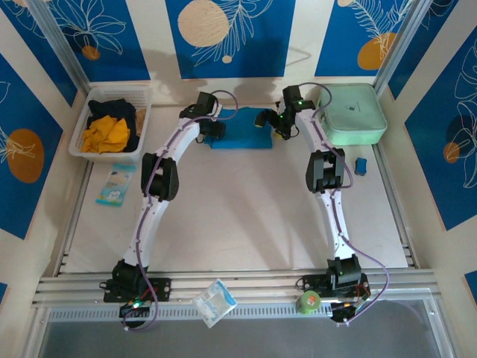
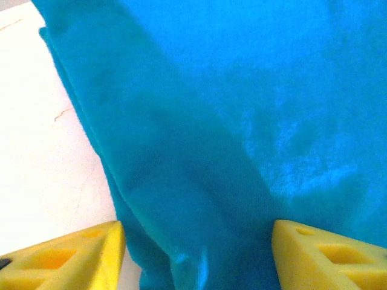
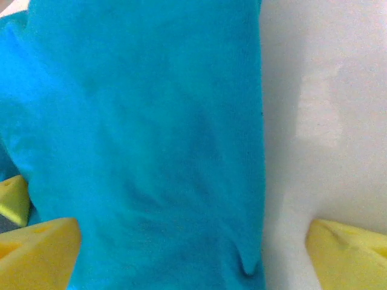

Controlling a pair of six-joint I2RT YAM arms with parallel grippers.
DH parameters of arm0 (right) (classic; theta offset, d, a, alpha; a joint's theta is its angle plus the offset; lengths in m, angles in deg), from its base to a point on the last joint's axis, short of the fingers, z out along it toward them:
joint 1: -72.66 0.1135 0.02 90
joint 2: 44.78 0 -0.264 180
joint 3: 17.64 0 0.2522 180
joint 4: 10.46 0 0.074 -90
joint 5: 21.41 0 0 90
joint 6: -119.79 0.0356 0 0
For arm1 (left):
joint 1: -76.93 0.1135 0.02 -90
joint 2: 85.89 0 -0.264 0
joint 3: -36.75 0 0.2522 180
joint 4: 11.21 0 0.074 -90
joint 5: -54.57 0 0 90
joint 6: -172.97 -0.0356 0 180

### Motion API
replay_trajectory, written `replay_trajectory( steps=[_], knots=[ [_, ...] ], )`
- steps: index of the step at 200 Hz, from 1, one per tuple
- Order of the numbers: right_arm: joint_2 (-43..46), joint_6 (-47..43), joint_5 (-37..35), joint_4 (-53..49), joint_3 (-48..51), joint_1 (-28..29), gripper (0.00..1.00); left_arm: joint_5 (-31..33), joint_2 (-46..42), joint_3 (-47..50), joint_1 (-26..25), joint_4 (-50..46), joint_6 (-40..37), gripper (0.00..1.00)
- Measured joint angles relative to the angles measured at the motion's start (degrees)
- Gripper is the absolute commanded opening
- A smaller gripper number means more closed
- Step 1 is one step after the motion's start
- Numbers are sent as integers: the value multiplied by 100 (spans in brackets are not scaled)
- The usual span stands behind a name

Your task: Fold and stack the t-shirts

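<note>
A teal-blue t-shirt (image 1: 242, 134) lies folded into a small rectangle at the back middle of the table. My left gripper (image 1: 216, 131) is over its left end and my right gripper (image 1: 272, 125) over its right end. In the left wrist view the yellow fingers (image 2: 72, 257) stand wide apart, open, with the teal cloth (image 2: 230, 121) and its left edge between them. My right gripper (image 3: 193, 260) is also open and straddles the shirt's right edge (image 3: 151, 151). An orange-yellow shirt (image 1: 104, 134) and a black shirt (image 1: 112, 110) lie in the basket.
A white basket (image 1: 82, 145) stands at the back left. The mint-green case (image 1: 352, 112) sits at the back right, close to my right arm. A small blue object (image 1: 361, 165) lies just in front of it. Clear packets lie at the left (image 1: 115, 185) and near front (image 1: 215, 302).
</note>
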Motion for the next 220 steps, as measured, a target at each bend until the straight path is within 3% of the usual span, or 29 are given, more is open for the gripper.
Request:
replay_trajectory(
  steps=[54,110,164,220],
  knots=[
    [815,-216,-326,-428,398,-238,99,-7,-970,243,0,26,-85,100],
    [3060,-426,-675,-197,2221,-282,99,-4,-3445,1858,-2,721,-105,100],
    [5305,-645,-1049,844,5292,-258,99,107,-5659,5025,-7,1873,-103,99],
    [7849,-1357,-1366,3165,9136,-544,99,852,-8039,8730,-4,3729,-146,99]
  ],
)
